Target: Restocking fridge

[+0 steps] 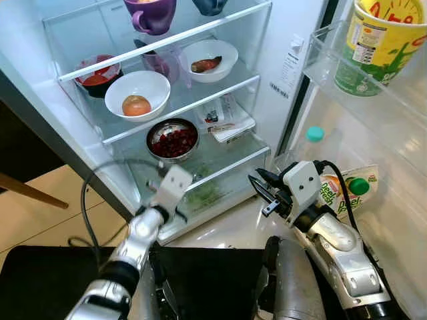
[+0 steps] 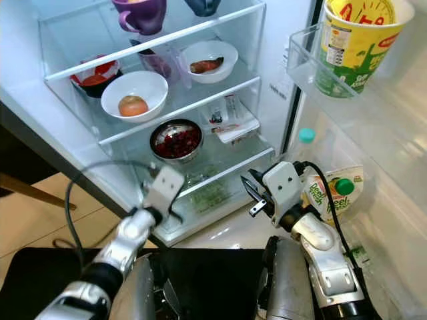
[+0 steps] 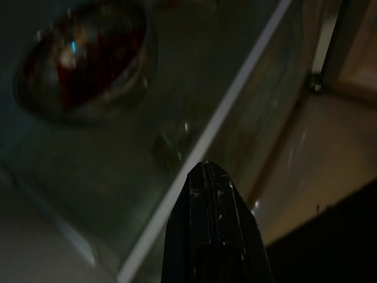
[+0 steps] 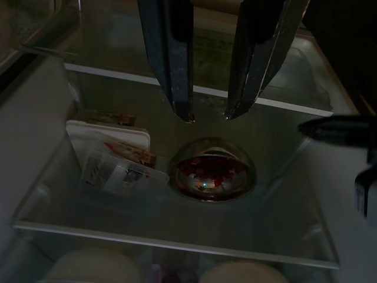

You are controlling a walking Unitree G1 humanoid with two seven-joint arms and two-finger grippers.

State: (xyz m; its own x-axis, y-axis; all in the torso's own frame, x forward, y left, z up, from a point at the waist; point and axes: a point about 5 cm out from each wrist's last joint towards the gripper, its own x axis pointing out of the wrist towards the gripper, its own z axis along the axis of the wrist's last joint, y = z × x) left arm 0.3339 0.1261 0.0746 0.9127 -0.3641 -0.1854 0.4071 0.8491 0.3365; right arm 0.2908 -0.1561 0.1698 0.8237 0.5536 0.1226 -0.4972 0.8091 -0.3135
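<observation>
Low in the frame, the left gripper, fingers pressed together, hovers by the glass edge of the fridge's lowest shelf. At centre right, the right gripper is apart and empty, in open space before the door. The right wrist view shows the steel bowl beside plastic packets. Higher up sit a white bowl and, upper right, a yellow cup in the door bin.
</observation>
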